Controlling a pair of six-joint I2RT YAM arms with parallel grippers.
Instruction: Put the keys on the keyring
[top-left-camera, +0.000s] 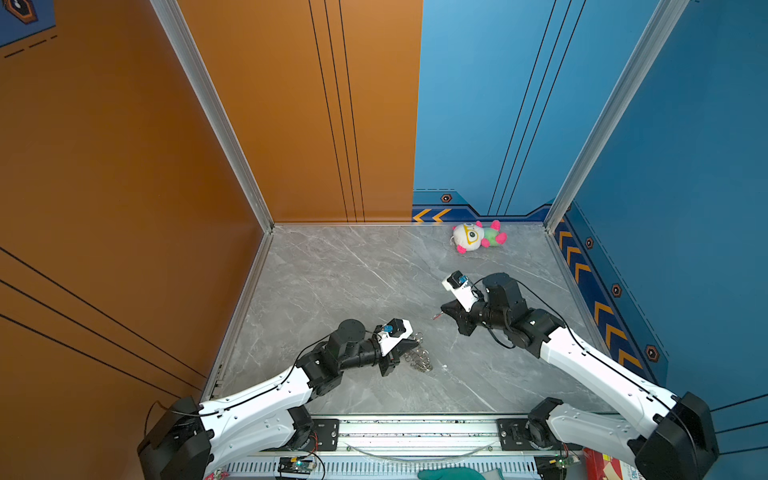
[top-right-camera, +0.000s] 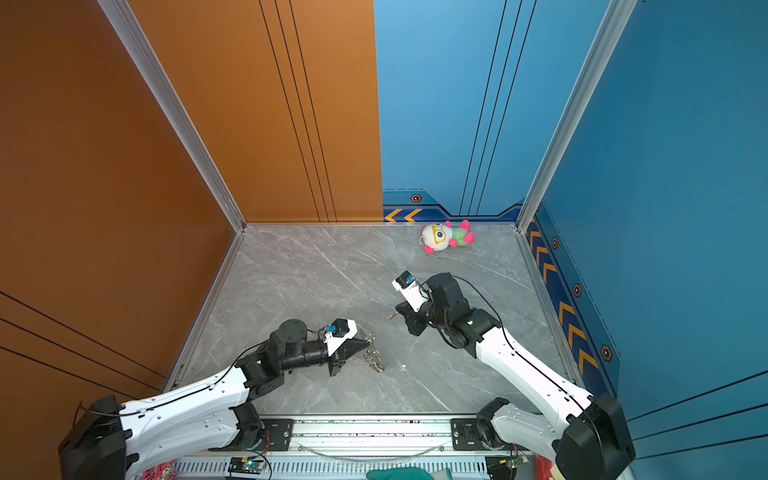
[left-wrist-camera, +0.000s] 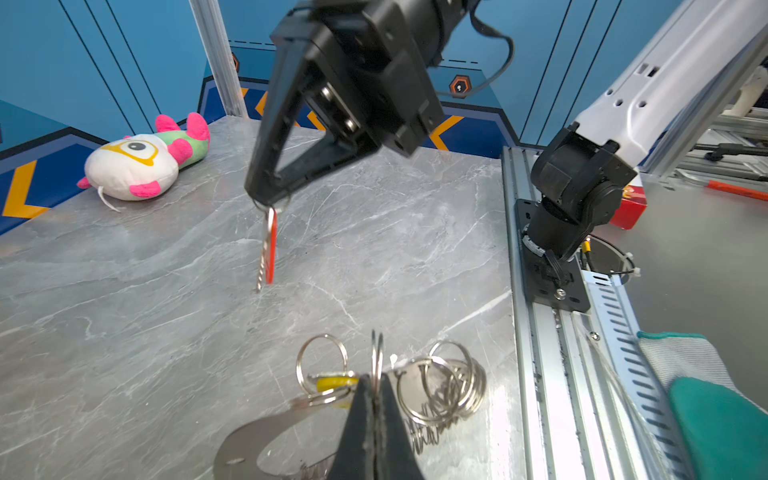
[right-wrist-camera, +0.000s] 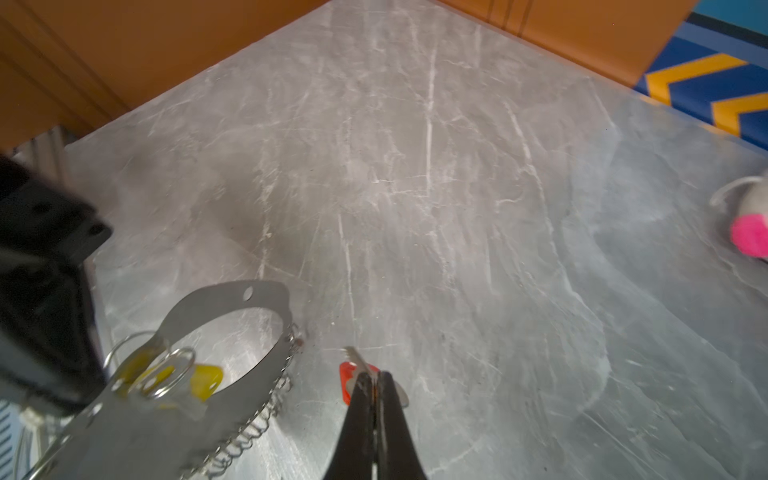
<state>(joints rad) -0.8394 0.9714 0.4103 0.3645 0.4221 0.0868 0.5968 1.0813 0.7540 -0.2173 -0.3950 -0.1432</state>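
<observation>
The keyring (left-wrist-camera: 257, 436) is a flat grey metal loop edged with silver wire rings, held up above the marble table near the front; it also shows in both top views (top-left-camera: 419, 358) (top-right-camera: 374, 356). My left gripper (left-wrist-camera: 376, 380) is shut on one upright wire ring at the keyring's edge. The yellow key (left-wrist-camera: 336, 381) hangs on a ring beside that grip and shows in the right wrist view too (right-wrist-camera: 205, 380). My right gripper (right-wrist-camera: 374, 376) is shut on the red key (left-wrist-camera: 269, 245), which hangs above the table, apart from the keyring (right-wrist-camera: 232, 299).
A white, green and pink plush toy (top-left-camera: 478, 237) lies at the back right. Orange and blue walls close in the table on three sides. A metal rail (top-left-camera: 415, 428) runs along the front, with a teal glove (left-wrist-camera: 723, 424) and a red box (top-left-camera: 602, 463) beyond it.
</observation>
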